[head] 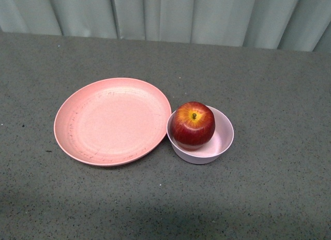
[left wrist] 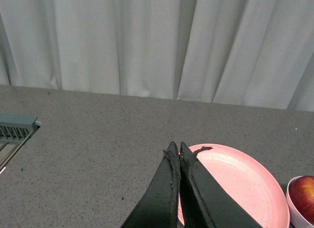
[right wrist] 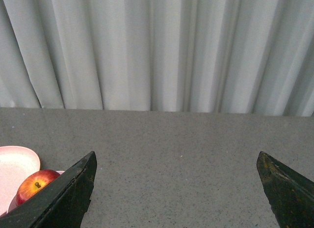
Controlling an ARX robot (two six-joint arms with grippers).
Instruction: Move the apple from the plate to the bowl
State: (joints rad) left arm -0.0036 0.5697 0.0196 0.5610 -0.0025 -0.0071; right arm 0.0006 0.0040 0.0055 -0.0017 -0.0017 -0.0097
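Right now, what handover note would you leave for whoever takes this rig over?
Left gripper: shut, empty, held up short of the plate.
Right gripper: open wide, empty, held up and back from the bowl.
Apple: sits in the bowl, stem up.
Plate: empty, its rim touching or nearly touching the bowl.
Done: apple is in the bowl and released.
Left: nothing but parking the arms.

Left wrist cam chops the bowl and apple at the edge; a grey grille thing is also cropped.
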